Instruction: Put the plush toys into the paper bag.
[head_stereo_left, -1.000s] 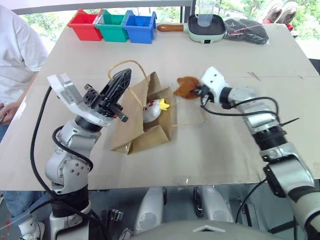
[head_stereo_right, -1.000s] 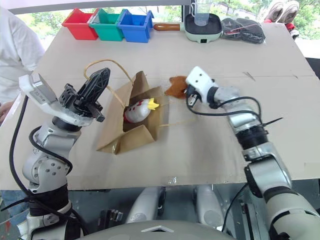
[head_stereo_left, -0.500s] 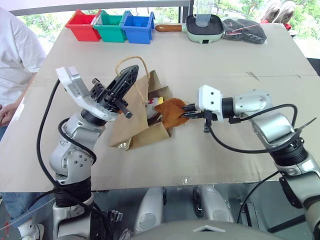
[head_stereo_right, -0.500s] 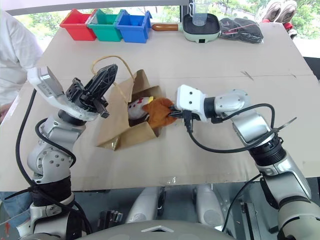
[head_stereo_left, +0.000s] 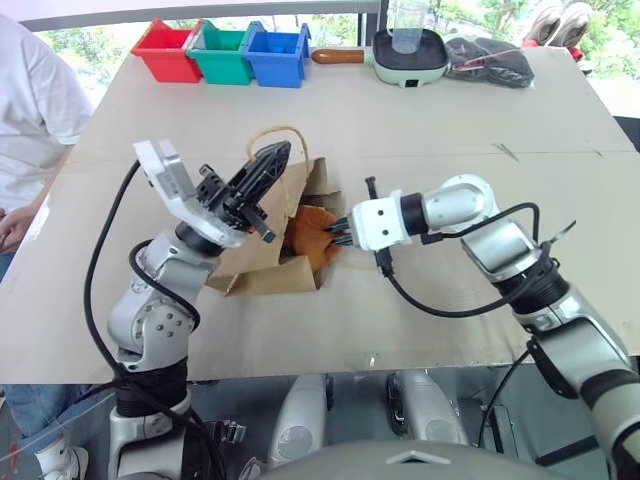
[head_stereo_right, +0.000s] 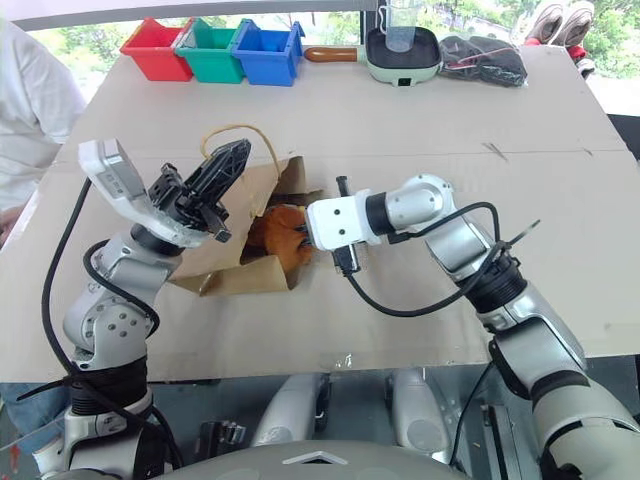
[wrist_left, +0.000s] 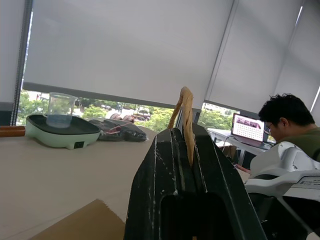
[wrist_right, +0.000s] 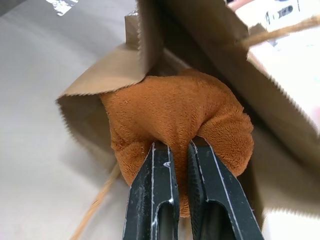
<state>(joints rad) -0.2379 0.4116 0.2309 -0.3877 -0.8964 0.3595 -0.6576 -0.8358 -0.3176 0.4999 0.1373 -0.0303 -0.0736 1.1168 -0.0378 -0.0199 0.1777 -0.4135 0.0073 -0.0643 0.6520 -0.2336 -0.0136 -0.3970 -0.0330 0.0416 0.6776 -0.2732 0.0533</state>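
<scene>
The round orange-brown plush toy (wrist_right: 175, 120) sits right in the mouth of the tan kraft paper bag (head_stereo_left: 262, 255), which lies on its side near the middle of the table, and the right gripper (wrist_right: 181, 150) has its two black fingers pinched tight on a fold of the toy's fur. The left gripper (wrist_left: 187, 145) has its fingers clamped together on one twisted paper loop handle (head_stereo_left: 270, 135), holding that side of the bag up off the surface so the opening gapes toward the right arm. The bag's upper wall (wrist_right: 210, 45) hangs over the toy, its lower wall spread flat on the table under it. A second thin handle cord (wrist_right: 95, 202) trails out across the table beside the opening. Farther back, along the table's far edge, stand a red plastic bin (head_stereo_left: 166, 50), a green one (head_stereo_left: 224, 52) and a blue one (head_stereo_left: 276, 54) side by side, then a pale green electric pan (head_stereo_left: 410, 55) with a clear beaker (wrist_left: 60, 110) in it, and a dark crumpled bag (head_stereo_left: 490, 60). The wide tabletop (head_stereo_left: 480, 320) is covered in beige board. A person in a white shirt (head_stereo_left: 30, 110) stands at the robot's left; another person (wrist_left: 287, 120) sits by a laptop (wrist_left: 247, 129) before windows with drawn blinds.
</scene>
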